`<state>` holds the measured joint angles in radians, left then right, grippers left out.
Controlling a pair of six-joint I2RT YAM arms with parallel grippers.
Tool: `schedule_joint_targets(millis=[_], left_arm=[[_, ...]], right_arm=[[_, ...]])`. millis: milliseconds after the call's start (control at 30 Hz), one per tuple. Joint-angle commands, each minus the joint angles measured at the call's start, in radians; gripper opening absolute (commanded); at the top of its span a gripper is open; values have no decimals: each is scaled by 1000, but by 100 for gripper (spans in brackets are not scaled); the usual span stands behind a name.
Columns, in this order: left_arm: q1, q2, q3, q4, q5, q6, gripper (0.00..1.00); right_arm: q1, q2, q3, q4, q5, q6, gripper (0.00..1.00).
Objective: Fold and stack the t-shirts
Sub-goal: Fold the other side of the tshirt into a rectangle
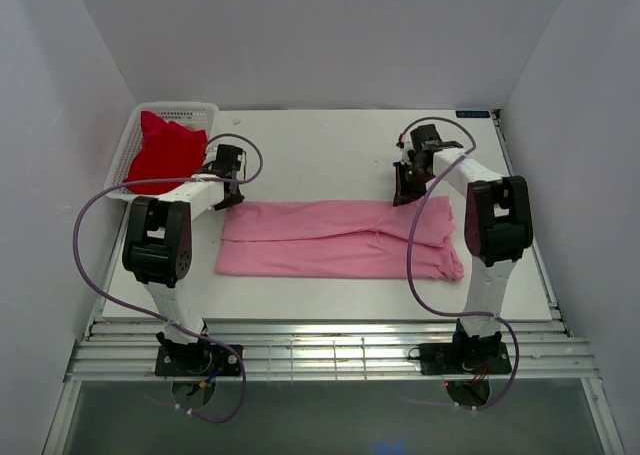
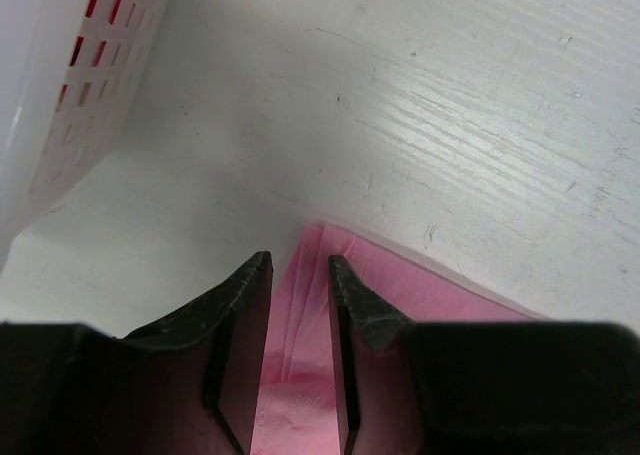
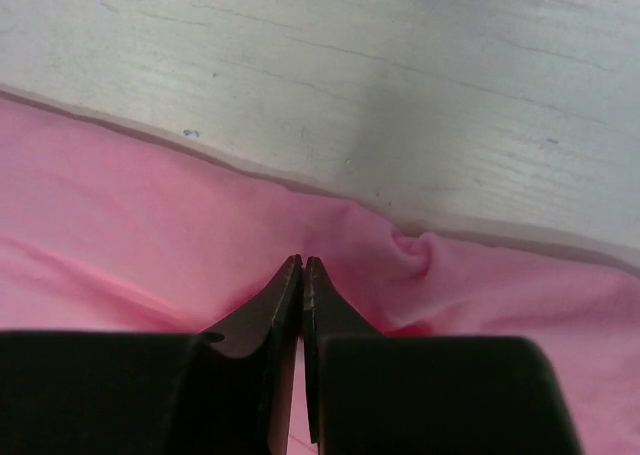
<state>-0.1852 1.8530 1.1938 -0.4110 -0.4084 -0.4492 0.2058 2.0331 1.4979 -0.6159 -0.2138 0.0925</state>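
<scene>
fingertips (image 3: pixel 280 305) of the right gripper (image 3: pixel 301 265) clamp the pink t-shirt (image 1: pixel 330 240) at its far edge mid-frame, the left gripper (image 2: pixel 300 258) parted astride a corner, likely to lift a fold; red t-shirt (image 1: pixel 160 155) waits upper left.

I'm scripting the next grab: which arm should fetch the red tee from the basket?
Left. The left gripper sits beside the basket holding the red tee, fingers open. The right gripper is far across, fingers shut at the pink tee.
</scene>
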Motion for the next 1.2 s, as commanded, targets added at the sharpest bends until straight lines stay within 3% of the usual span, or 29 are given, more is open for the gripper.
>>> schedule_joint_targets(millis=[0,767,867,967,1167], left_arm=[[-2,-64,4,-2,-15,3,40],[-2,-57,13,0,16,1,38],[-2,-57,12,0,20,-3,37],[-2,-57,10,1,25,-5,37],[-3,-63,6,3,23,-2,37]], right_arm=[[17,-118,-14,-27,16,-20,8],[136,-499,-400,-85,-7,102,8],[142,-493,-401,-111,-71,92,13],[155,-482,-401,-143,-117,79,26],[165,-510,-369,-139,-43,87,32]])
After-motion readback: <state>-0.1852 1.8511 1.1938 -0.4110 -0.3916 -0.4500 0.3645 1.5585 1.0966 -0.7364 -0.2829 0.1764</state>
